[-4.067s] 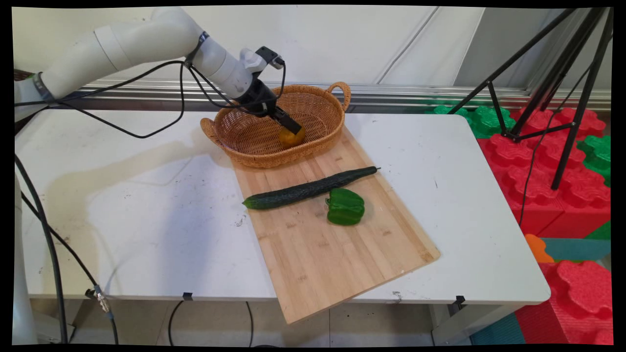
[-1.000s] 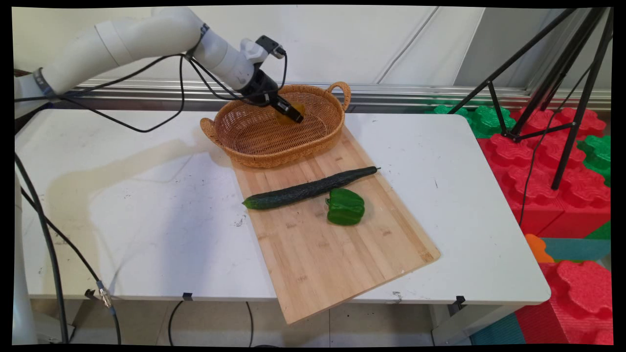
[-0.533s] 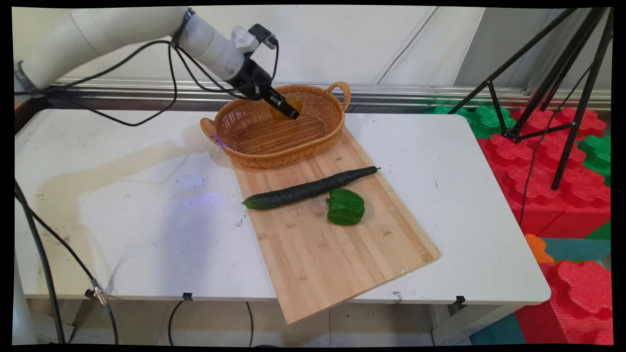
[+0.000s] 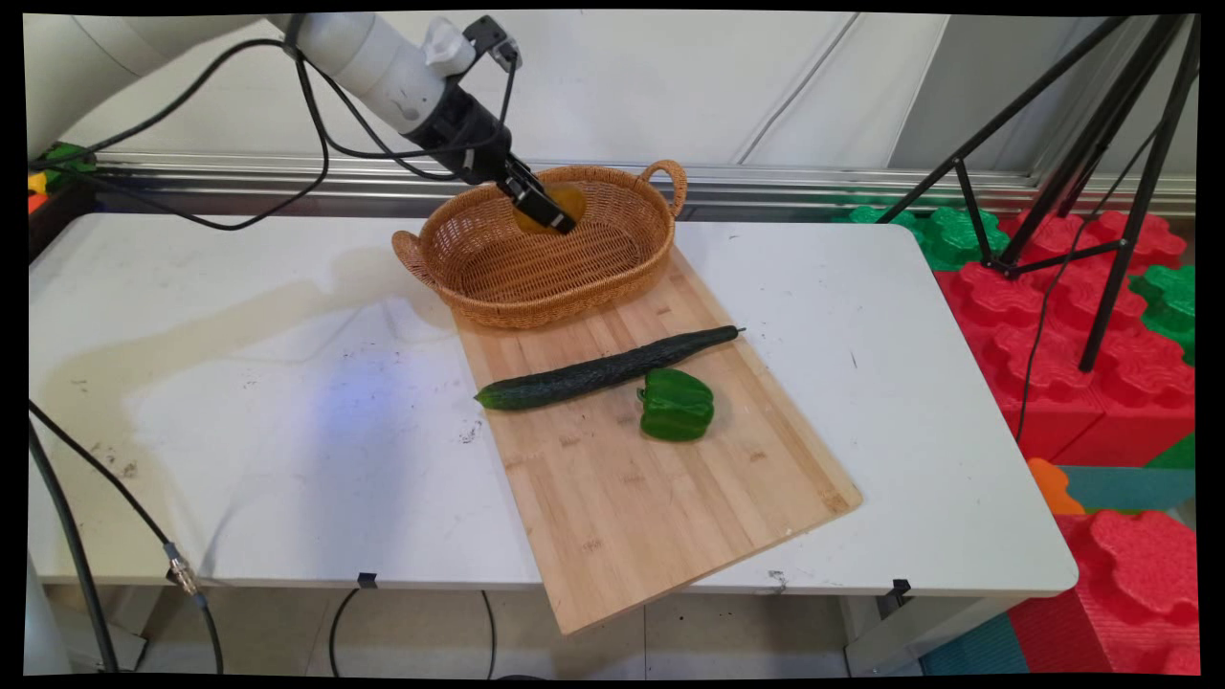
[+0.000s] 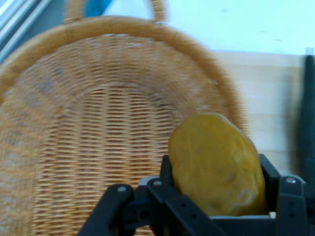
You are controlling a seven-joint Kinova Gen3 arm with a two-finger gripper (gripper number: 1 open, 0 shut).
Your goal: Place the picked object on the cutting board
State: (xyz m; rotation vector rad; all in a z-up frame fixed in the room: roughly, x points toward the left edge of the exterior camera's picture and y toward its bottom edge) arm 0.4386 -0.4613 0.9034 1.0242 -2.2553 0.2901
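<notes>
My black gripper (image 4: 545, 212) is shut on a yellow-orange fruit (image 4: 560, 200), holding it in the air above the wicker basket (image 4: 498, 277). In the hand view the fruit (image 5: 216, 167) sits between the two fingers (image 5: 288, 196), with the basket's woven floor (image 5: 98, 137) below it. The basket stands at the far end of a wooden cutting board (image 4: 660, 488). A long dark cucumber (image 4: 603, 368) and a green bell pepper (image 4: 676, 405) lie on the board, nearer the camera.
Black cables (image 4: 316, 144) hang from the arm over the table's left side. A black tripod (image 4: 1101, 172) and red and green foam blocks (image 4: 1072, 316) stand to the right of the white table (image 4: 287, 440).
The gripper has lifted the fruit out of the basket's bottom and drawn it up and to the left. Cucumber, pepper and basket have not moved.
</notes>
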